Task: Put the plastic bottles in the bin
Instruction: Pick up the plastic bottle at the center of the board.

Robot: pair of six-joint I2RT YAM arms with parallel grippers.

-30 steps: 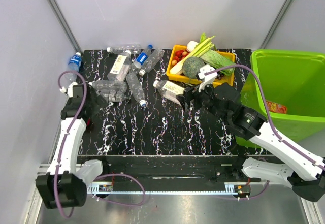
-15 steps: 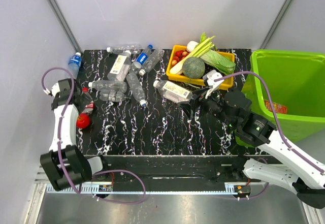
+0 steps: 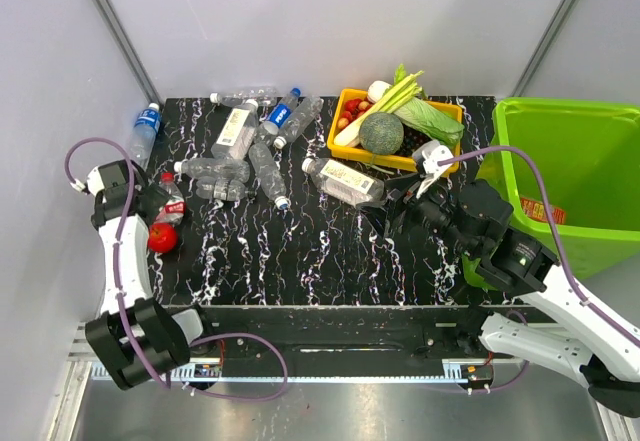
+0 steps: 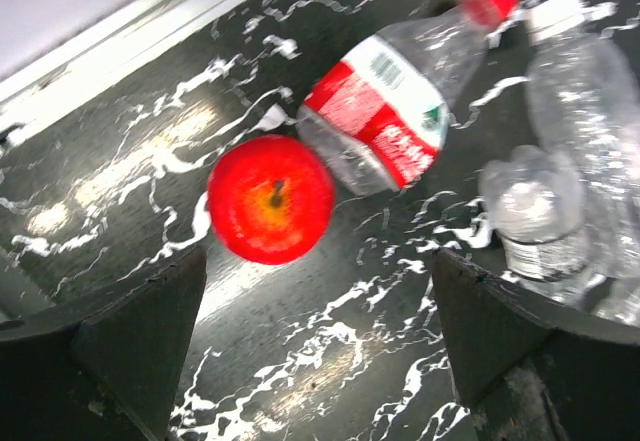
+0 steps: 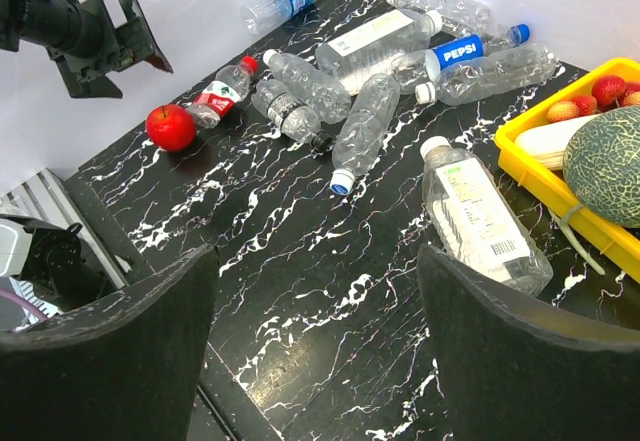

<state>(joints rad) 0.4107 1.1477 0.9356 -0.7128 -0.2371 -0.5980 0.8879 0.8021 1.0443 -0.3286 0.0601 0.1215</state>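
Several plastic bottles lie on the black marble table. A clear cluster [image 3: 215, 171] lies at the left and a Pepsi bottle [image 3: 283, 111] further back. A blue-labelled bottle [image 3: 146, 123] lies at the far left corner and a white-labelled bottle [image 3: 345, 180] mid-table. A small red-labelled bottle [image 3: 170, 204] lies beside a red apple [image 3: 162, 237]. My left gripper [image 4: 320, 361] is open and empty, just short of the apple [image 4: 270, 198] and the red-labelled bottle [image 4: 400, 111]. My right gripper [image 5: 320, 341] is open and empty above bare table, near the white-labelled bottle [image 5: 480, 216]. The lime-green bin [image 3: 575, 176] stands at the right.
A yellow tray [image 3: 400, 161] of vegetables, with a melon [image 3: 381, 132], sits at the back between the bottles and the bin. Grey walls close the left and back sides. The left arm's gripper shows in the right wrist view [image 5: 120, 51].
My left arm has pulled back toward the table's left edge, uncovering the red-labelled bottle and apple. My right gripper has barely moved, still beside the white-labelled bottle.
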